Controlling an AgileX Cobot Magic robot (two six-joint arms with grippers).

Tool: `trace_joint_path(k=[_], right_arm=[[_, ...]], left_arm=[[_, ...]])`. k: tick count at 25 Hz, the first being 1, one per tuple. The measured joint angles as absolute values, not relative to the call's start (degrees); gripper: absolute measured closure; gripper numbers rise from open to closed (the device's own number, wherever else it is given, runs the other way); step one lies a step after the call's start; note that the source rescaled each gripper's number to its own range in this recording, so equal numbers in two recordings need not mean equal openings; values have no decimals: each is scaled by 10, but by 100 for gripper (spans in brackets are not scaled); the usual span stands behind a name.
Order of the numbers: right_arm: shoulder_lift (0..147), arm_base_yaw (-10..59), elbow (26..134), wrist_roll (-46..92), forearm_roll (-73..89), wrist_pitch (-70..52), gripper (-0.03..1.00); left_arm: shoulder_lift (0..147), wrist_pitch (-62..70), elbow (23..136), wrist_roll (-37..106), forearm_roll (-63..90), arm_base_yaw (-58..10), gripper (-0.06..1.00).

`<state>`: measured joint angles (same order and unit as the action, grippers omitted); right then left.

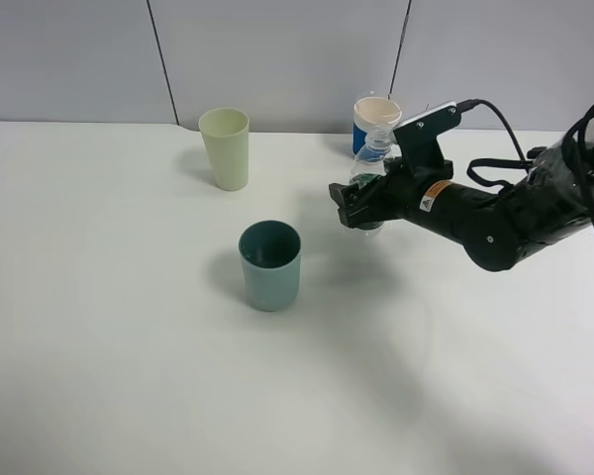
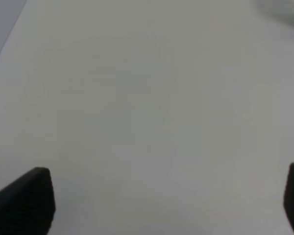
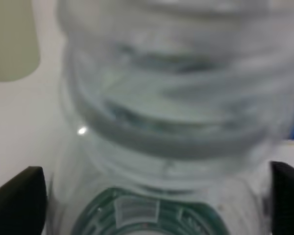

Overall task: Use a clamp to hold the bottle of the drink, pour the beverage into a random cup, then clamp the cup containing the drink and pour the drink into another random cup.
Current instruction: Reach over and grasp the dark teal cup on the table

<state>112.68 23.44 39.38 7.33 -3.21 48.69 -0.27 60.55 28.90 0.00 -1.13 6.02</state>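
Basically stage one only: right hand (image 1: 359, 210) pinches the clear bottle (image 1: 369, 180) over the bench (image 1: 129, 376), just right of the teal cup (image 1: 270, 264), both pours still pending, left hand (image 2: 166, 205) spread and idle.

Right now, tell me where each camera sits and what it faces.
Exterior high: mounted above, looking down on the white table, three cups and the right arm holding the clear bottle.
Left wrist: faces bare table; only its fingertips show.
Right wrist: close on that bottle between its fingers.
Shared: bottle, cream cup.
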Motion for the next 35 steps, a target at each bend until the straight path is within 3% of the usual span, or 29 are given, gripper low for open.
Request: trace_joint_path(k=[21,35], right_arm=[[867,231,392,75,-25,280,27],[668,84,392,69,-23,110,27]], left_arm=[[-3,606,289,0,-11,60,14],[-3,606,289,0,-11,60,14]])
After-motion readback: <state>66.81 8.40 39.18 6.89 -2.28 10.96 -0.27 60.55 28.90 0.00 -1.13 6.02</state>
